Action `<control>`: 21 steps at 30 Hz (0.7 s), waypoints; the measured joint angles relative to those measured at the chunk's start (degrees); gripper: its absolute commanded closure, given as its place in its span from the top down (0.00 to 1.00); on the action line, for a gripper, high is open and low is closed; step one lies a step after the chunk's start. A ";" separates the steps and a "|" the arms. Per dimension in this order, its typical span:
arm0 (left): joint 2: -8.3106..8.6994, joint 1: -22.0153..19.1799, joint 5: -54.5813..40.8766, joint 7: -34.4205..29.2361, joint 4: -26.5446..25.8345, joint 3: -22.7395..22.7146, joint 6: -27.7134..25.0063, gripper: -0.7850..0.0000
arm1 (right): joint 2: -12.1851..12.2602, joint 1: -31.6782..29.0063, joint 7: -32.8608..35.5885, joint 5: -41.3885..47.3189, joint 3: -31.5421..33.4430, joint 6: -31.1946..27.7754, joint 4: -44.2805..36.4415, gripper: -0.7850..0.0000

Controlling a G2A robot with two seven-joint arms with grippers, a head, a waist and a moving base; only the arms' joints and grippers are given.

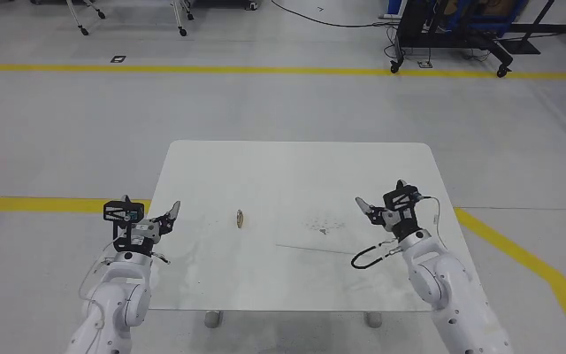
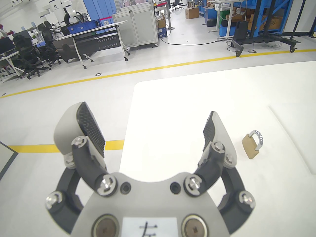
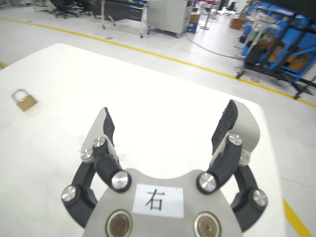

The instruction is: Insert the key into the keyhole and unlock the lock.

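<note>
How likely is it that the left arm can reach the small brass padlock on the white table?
Probably yes: the open left gripper hangs at the edge of the white table, and nothing stands between it and the brass padlock.

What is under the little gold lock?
Just the white table: the lock rests straight on it. The spot right beneath the lock's body is covered, so anything tiny there cannot be seen.

Right end effector (image 3: pixel 170 127) gapes over table (image 3: pixel 172 92); brass padlock (image 3: pixel 24 101) well apart.
</note>
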 measured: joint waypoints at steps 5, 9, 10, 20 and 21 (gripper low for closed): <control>0.00 0.00 0.00 0.00 0.00 0.00 0.00 1.00 | 0.00 0.42 0.17 0.09 -0.02 -0.25 0.47 1.00; 0.00 0.00 0.00 0.00 0.00 0.00 0.00 1.00 | 0.00 0.41 0.17 0.09 -0.02 -0.24 0.46 1.00; 0.00 0.00 0.00 0.00 0.00 0.00 0.00 1.00 | 0.00 0.41 0.17 0.09 -0.02 -0.24 0.46 1.00; 0.00 0.00 0.00 0.00 0.00 0.00 0.00 1.00 | -0.06 10.09 3.16 8.84 -4.77 -21.24 13.61 1.00; 0.00 0.00 0.00 0.00 0.00 0.00 0.00 1.00 | -0.04 11.47 3.18 8.97 -5.28 -23.89 15.17 1.00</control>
